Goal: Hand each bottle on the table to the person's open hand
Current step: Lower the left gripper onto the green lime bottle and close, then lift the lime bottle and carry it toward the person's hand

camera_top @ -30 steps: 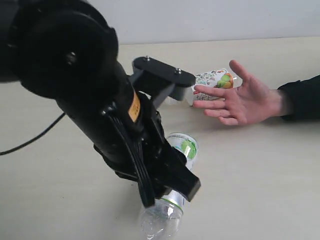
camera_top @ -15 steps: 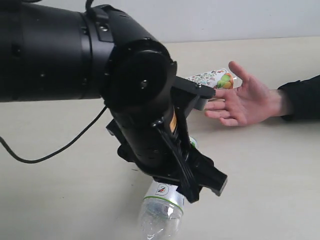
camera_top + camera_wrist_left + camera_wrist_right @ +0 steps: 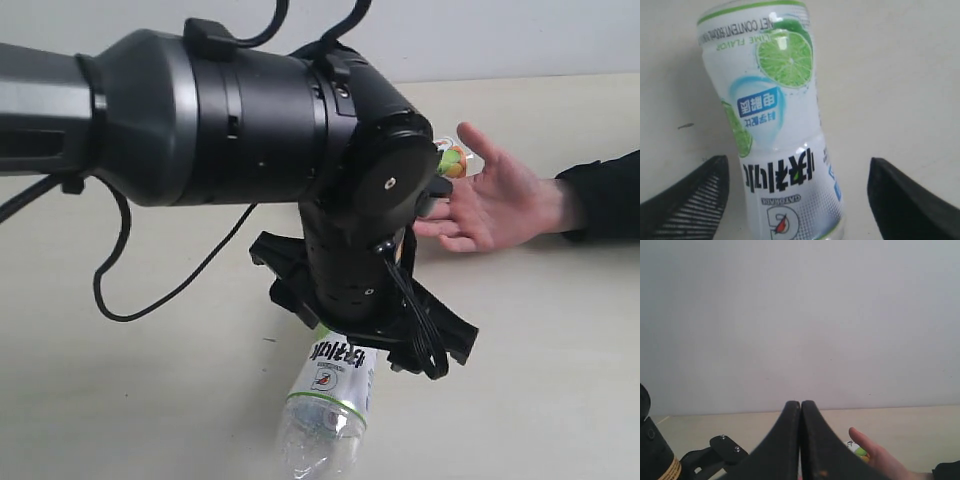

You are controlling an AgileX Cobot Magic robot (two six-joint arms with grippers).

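Left arm has swung across and down in the last second. Its wrist now sits over the lime bottle (image 3: 335,395), and the floral bottle (image 3: 452,160) is nearly all hidden behind it.

Nearest the camera, the lime bottle lies on its side on the table (image 3: 110,400), clear end toward 6 o'clock. The left gripper (image 3: 799,205) straddles it with jaws spread wide, one on each side. As far as the wrist view shows, neither touches the label.

Step in hand, as I judge it: the grasp. Lower until the pads sit level with the bottle's widest line, centre on the labelled waist, then close gently — thin plastic may buckle or roll out.

Person's hand (image 3: 500,200) lies open at about 1 o'clock from the lime bottle, well apart, fingers pointing to 9 o'clock. The handover is likely a lift and a carry up-right.

Right gripper (image 3: 800,440) is pressed together on nothing and raised clear, facing the far wall.
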